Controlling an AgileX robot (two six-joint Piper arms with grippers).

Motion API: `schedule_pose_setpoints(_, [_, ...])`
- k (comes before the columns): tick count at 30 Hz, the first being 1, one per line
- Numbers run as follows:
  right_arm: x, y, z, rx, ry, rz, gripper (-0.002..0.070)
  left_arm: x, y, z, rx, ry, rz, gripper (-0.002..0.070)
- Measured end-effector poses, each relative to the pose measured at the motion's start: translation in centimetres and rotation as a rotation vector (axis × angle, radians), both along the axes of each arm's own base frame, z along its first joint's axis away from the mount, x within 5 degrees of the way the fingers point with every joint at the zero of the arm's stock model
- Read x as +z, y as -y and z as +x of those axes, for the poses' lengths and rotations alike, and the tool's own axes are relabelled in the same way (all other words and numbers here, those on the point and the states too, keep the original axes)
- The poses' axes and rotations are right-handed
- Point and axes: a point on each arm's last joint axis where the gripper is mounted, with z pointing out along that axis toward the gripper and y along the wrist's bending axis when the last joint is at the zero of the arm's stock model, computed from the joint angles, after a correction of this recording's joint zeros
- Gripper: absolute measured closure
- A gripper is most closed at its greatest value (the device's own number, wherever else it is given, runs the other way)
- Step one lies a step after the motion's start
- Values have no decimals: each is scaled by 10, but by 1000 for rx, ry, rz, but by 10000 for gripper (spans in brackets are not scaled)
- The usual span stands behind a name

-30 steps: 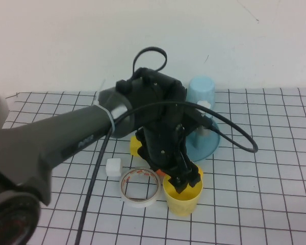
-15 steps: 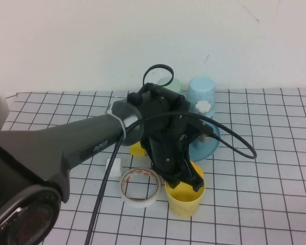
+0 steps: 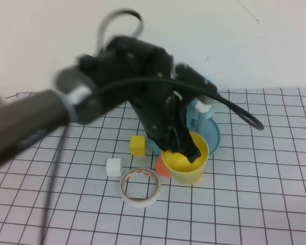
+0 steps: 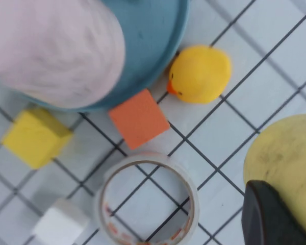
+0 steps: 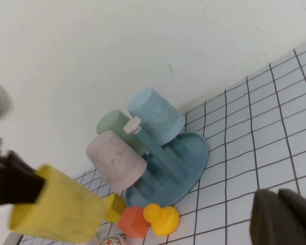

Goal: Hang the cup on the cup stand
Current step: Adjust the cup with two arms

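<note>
Step in hand: carry to stand. Left gripper [image 3: 189, 149], frame centre, clamped on yellow cup [image 3: 186, 161] rim; cup tilted, off table, just before teal cup stand [image 3: 212, 133]. Next: invert cup, seat on free peg. Free peg hidden behind arm; arm blurred. Right gripper [image 5: 283, 214], lower right of its wrist view, closed, holding nothing.
</note>
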Motion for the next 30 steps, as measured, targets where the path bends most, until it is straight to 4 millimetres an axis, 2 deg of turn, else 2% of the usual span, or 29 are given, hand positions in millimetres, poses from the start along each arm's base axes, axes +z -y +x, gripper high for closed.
schedule_pose_setpoints(4, [0,0,0,2,-1,0,678,36,-20,-25,-7,106,-76,668])
schedule_pose_setpoints(7, [-1,-1,0,12,-8,2,678,50,-36,-45,-4,194,-142,668])
schedule_pose_setpoints(13, [-2,-5,-1,49,-30,29,678,48,-70,-83,26,366,-249,668])
schedule_pose_setpoints(19, [-3,-13,-4,137,-72,110,678,33,-90,-104,16,607,-387,668])
schedule_pose_setpoints(22, [-2,-18,-6,191,-88,183,678,30,-92,-109,-22,759,-481,668])
schedule_pose_setpoints(24, [0,-21,-7,214,-85,250,678,35,-91,-110,-66,893,-534,668])
schedule_pose_setpoints(27, [4,-24,-8,246,-72,327,678,44,-91,-110,-106,1060,-555,668])
schedule_pose_setpoints(30, [8,-27,-9,287,-62,407,678,49,-93,-106,-64,1145,-564,668])
